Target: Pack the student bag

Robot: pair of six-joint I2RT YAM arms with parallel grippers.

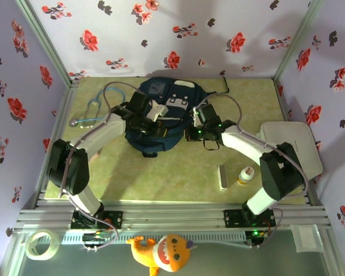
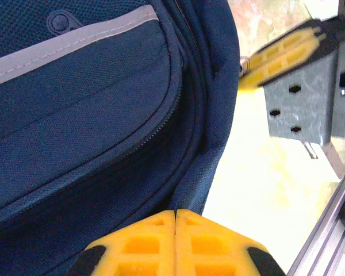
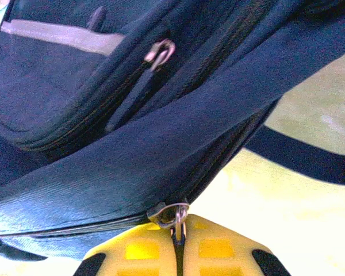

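**Visitor:** Where is the student bag, and what has hold of it?

**Onlooker:** The student bag (image 1: 152, 141) lies at the back middle of the surface (image 1: 161, 178), front pocket up. The right end effector (image 3: 177, 230) is closed on the metal zipper pull (image 3: 173, 215) at the bag's side seam. The left end effector (image 2: 175, 214) is shut tight, its pads meeting against the bag's edge. I cannot tell whether any cloth is caught between them.

**Visitor:** How would the zip run well?

**Onlooker:** As I judge it, the pull should travel along the line of the teeth, never outward from the bag. The left side should brace the cloth so that it neither bunches nor drags. The curved corner calls for the slowest going.

**Visitor:** What room is there to move?

**Onlooker:** The near middle of the surface, between the two arms, gives open room. A stethoscope (image 1: 92, 112) lies left of the bag. A white case (image 1: 293, 146) sits by the right arm's elbow, with a small bottle (image 1: 245, 175) and a grey bar (image 1: 222, 177) nearer. Flowered walls (image 1: 23, 69) close in the sides and back, and a metal rail (image 1: 172, 215) edges the front.
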